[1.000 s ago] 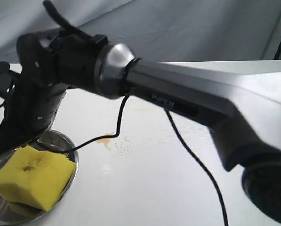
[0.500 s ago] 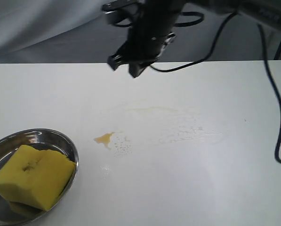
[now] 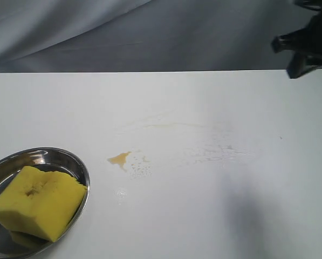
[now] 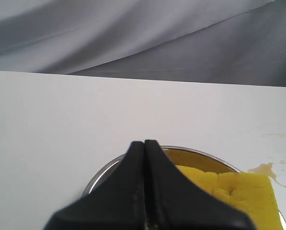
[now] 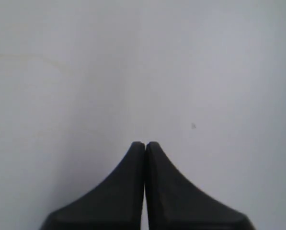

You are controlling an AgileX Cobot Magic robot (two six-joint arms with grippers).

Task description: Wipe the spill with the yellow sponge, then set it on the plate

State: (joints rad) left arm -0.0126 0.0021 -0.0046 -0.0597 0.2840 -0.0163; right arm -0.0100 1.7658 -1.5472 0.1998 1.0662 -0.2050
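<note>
The yellow sponge lies tilted in the steel plate at the lower left of the exterior view. A small amber spill sits on the white table right of the plate, with faint smears beyond it. In the left wrist view my left gripper is shut and empty, with the plate and the sponge ahead and the spill off to the right. My right gripper is shut and empty over bare table. Its black arm shows at the upper right edge of the exterior view.
A white table fills the scene, with a grey cloth backdrop behind its far edge. Faint dried smears and droplets mark the middle of the table.
The right arm has swung from over the plate, across the table's far side, to the upper right edge of the exterior view. Sponge, plate and spill stayed put.
</note>
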